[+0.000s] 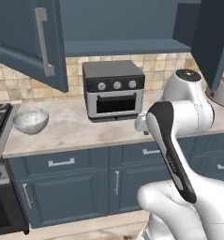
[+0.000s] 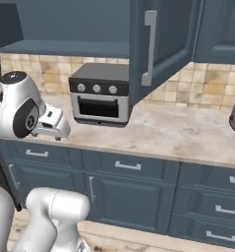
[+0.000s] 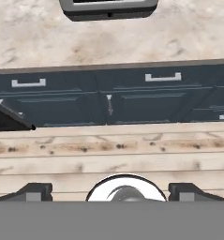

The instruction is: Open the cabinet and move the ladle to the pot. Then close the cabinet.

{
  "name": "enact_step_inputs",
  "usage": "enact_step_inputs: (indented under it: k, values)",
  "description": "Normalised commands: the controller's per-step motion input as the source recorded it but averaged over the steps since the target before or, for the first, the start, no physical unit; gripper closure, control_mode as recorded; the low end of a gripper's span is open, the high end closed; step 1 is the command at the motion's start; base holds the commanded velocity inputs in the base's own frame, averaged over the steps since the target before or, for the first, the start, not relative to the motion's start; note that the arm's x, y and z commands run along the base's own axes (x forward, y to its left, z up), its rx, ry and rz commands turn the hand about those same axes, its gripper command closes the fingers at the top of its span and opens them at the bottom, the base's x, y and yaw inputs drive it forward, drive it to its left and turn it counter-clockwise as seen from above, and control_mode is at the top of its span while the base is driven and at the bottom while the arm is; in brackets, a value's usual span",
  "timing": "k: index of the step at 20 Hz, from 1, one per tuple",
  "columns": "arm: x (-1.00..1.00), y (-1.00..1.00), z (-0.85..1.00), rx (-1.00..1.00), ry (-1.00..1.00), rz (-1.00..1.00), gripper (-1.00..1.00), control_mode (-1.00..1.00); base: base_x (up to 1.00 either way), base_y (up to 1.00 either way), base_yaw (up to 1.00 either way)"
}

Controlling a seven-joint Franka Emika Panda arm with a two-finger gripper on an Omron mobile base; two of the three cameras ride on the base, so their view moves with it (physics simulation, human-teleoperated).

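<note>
The cabinet (image 1: 123,28) hangs above the toaster oven (image 1: 114,89) with both doors swung wide, so I count the opening as done. Its visible shelf looks bare; I cannot find the ladle or a pot. My gripper (image 3: 111,190) points down at the floor before the counter (image 3: 108,42), fingers spread, holding nothing. I judge the ladle's move and the closing remain.

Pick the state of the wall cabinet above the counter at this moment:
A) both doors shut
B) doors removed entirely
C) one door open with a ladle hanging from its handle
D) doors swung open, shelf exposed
D: the cabinet has its left door swung outward, its right door also stands open, and the shelf inside is exposed above the toaster oven.
</note>
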Motion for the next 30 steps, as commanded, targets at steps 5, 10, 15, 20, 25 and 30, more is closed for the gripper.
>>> enact_step_inputs:
  k: [5, 10, 15, 20, 25, 30]
  values:
    - [0.0, 0.0, 0.0, 0.0, 0.0, 0.0, -1.0, 1.0, 0.81, -0.41, 0.0]
    - [0.0, 0.0, 0.0, 0.0, 0.0, 0.0, -1.0, 1.0, 0.64, 0.01, 0.0]
    - [0.0, 0.0, 0.0, 0.0, 0.0, 0.0, -1.0, 1.0, 0.39, 0.08, -0.02]
    - [0.0, 0.0, 0.0, 0.0, 0.0, 0.0, -1.0, 1.0, 0.06, 0.18, -0.09]
    - [0.0, 0.0, 0.0, 0.0, 0.0, 0.0, -1.0, 1.0, 0.0, 0.39, -0.09]
    - [0.0, 0.0, 0.0, 0.0, 0.0, 0.0, -1.0, 1.0, 0.0, 0.31, -0.06]
